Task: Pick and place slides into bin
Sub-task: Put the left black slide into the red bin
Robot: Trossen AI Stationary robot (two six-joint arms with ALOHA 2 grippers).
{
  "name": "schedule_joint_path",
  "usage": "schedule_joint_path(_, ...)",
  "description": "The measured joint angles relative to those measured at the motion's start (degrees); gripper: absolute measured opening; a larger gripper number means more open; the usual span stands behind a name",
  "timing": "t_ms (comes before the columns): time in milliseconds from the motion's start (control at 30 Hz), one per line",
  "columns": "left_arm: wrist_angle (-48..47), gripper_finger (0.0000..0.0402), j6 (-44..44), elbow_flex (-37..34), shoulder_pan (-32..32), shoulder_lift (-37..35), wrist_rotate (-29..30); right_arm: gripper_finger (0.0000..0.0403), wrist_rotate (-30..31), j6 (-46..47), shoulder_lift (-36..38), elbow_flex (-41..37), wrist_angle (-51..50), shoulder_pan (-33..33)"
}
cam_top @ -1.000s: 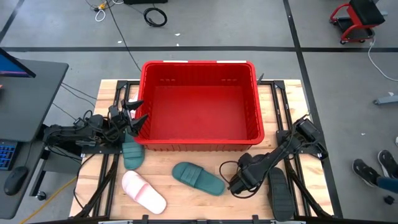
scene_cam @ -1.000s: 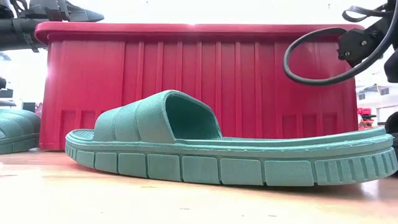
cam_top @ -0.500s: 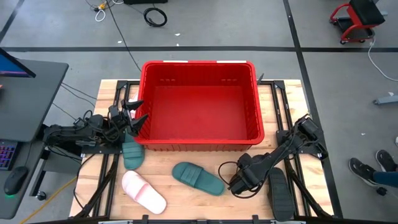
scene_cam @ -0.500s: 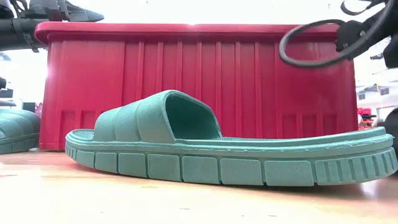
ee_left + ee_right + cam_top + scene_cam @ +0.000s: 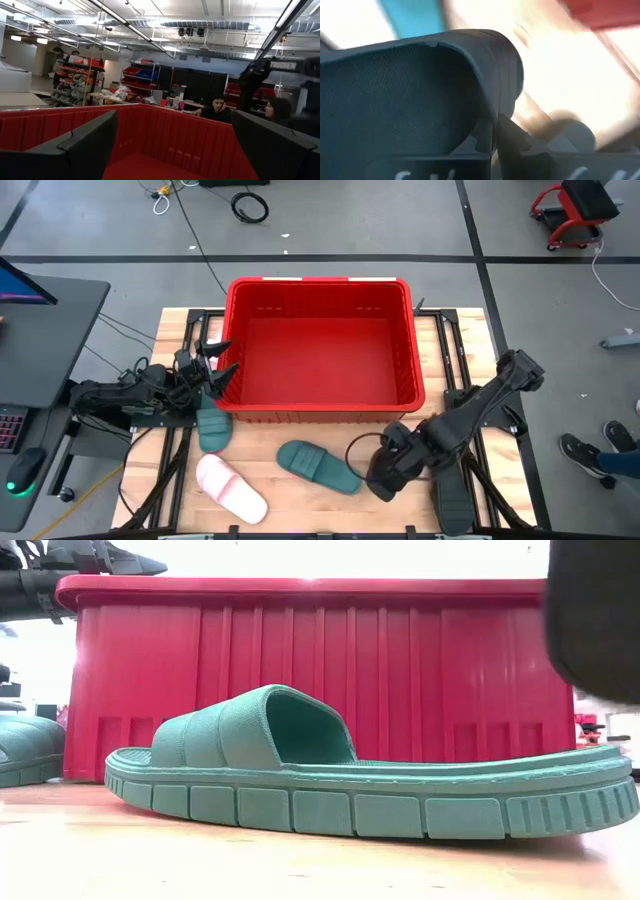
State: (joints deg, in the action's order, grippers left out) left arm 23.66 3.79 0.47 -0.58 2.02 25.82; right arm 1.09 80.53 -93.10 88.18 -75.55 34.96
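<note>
The red bin (image 5: 320, 345) stands at the table's far middle. My right gripper (image 5: 386, 476) is shut on a black slide (image 5: 405, 85), which shows as a dark mass in the low view (image 5: 595, 620), clear of the table. My left gripper (image 5: 222, 365) is open and empty at the bin's left rim; it also shows in its wrist view (image 5: 175, 145). One teal slide (image 5: 318, 466) lies sole down near the front middle. A second teal slide (image 5: 210, 425) lies by the bin's near left corner. A pink slide (image 5: 230, 488) lies at the near left. My right gripper pinches the black slide's strap at its edge (image 5: 490, 107) between its two shut fingers (image 5: 520, 145). The strap arches up beyond the fingers. The low view shows the slide lifted clear of the table. From which side the fingers come I cannot tell.
Another black slide (image 5: 450, 502) lies on the table at the near right, partly under my right arm. Black rails (image 5: 170, 470) run along the wooden table on both sides. People sit beyond the bin in the left wrist view (image 5: 217, 106).
My right gripper has gone up with the black slide, which has come off the table and now fills the low view's upper right. My right arm's elbow has swung toward the table's right edge.
</note>
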Motion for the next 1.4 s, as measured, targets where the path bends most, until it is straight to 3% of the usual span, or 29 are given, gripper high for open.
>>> schedule_joint_path(367,0.02,0.0396,2.44,0.00,0.07,0.00,-0.07,0.0007,7.11,-14.41,-1.40,23.18,0.61,-7.27)
schedule_joint_path(533,0.38,0.0396,6.10,0.00,0.12,0.00,-0.15,0.0007,17.20,-29.24,-2.79,33.20,0.94,-11.44)
schedule_joint_path(700,1.09,0.0396,4.99,1.49,0.20,0.25,-2.18,0.0007,28.23,-43.63,-2.72,37.14,0.35,-16.96)
schedule_joint_path(833,-2.10,0.0396,-1.95,6.79,0.20,1.51,-4.30,0.0007,33.26,-54.42,-2.64,36.91,-0.06,-22.55)
schedule_joint_path(1100,-25.26,0.0396,-3.99,22.42,0.20,10.33,-4.36,0.0007,40.09,-71.39,-2.90,31.84,-1.69,-35.93)
schedule_joint_path(1400,-36.30,0.0396,-1.17,36.11,0.17,22.03,-4.75,0.0007,45.10,-85.50,-3.01,15.14,4.52,-48.84)
